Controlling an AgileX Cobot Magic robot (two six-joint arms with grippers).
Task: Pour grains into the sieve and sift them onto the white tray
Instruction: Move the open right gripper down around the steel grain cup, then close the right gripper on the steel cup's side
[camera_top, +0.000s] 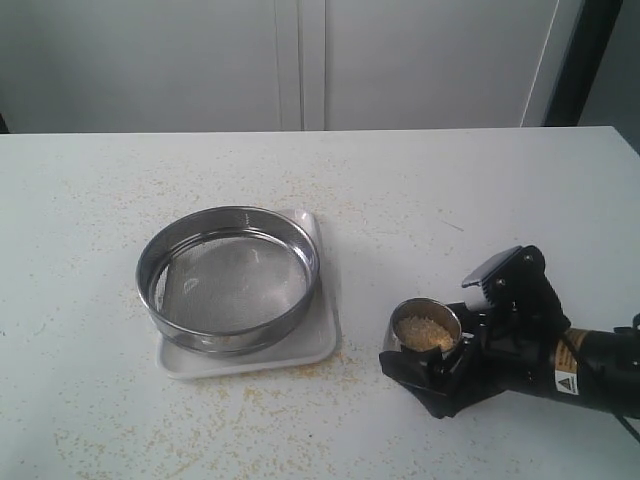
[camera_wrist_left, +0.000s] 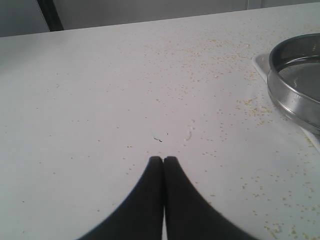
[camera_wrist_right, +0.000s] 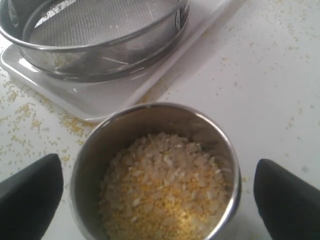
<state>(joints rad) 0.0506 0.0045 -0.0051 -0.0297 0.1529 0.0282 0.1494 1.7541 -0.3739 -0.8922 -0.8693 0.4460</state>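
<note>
Exterior: I see the round steel mesh sieve (camera_top: 228, 280) flat, mouth up, on the white rectangular tray (camera_top: 322, 338); yellow-white grains (camera_top: 425, 333) fill an upright steel cup (camera_top: 430, 305) nearby. Left wrist: left gripper (camera_wrist_left: 163, 161) clenched, empty. Right wrist: right gripper (camera_wrist_right: 160, 185) released, straddling the cup.

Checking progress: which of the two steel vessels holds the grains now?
The small cup inside the open right hand; the wide sieve on the white tray shows bare mesh.

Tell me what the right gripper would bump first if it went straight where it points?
The small round steel cup of yellow and whitish grains, sitting between the open fingers of the right gripper. The flat white tray with the round steel sieve looks farther on.
</note>
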